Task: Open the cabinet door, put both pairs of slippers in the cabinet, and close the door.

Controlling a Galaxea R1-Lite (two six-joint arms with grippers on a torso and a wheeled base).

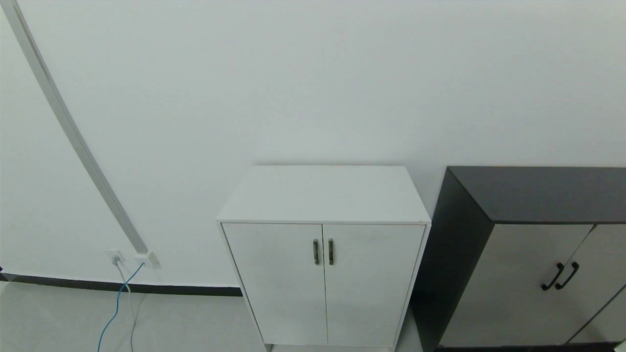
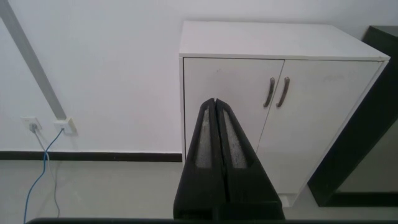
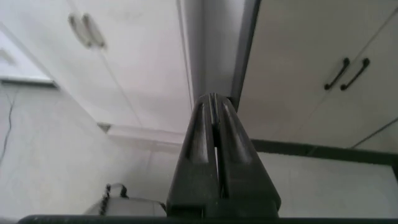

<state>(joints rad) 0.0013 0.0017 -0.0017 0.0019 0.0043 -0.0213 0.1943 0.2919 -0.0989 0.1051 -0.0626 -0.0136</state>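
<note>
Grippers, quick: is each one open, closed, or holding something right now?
Left gripper: closed, holding nothing.
Right gripper: closed, holding nothing.

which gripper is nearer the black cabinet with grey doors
Probably right. The right gripper faces the gap beside the black cabinet with grey doors; the left gripper faces the left door of the white cabinet, farther away.

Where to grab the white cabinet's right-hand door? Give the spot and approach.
Probably the vertical bar handle beside the centre seam of the right door. Come straight from the front, straddling the bar sideways: it stands off the shut panel, with hinges likely at the outer edge.
</note>
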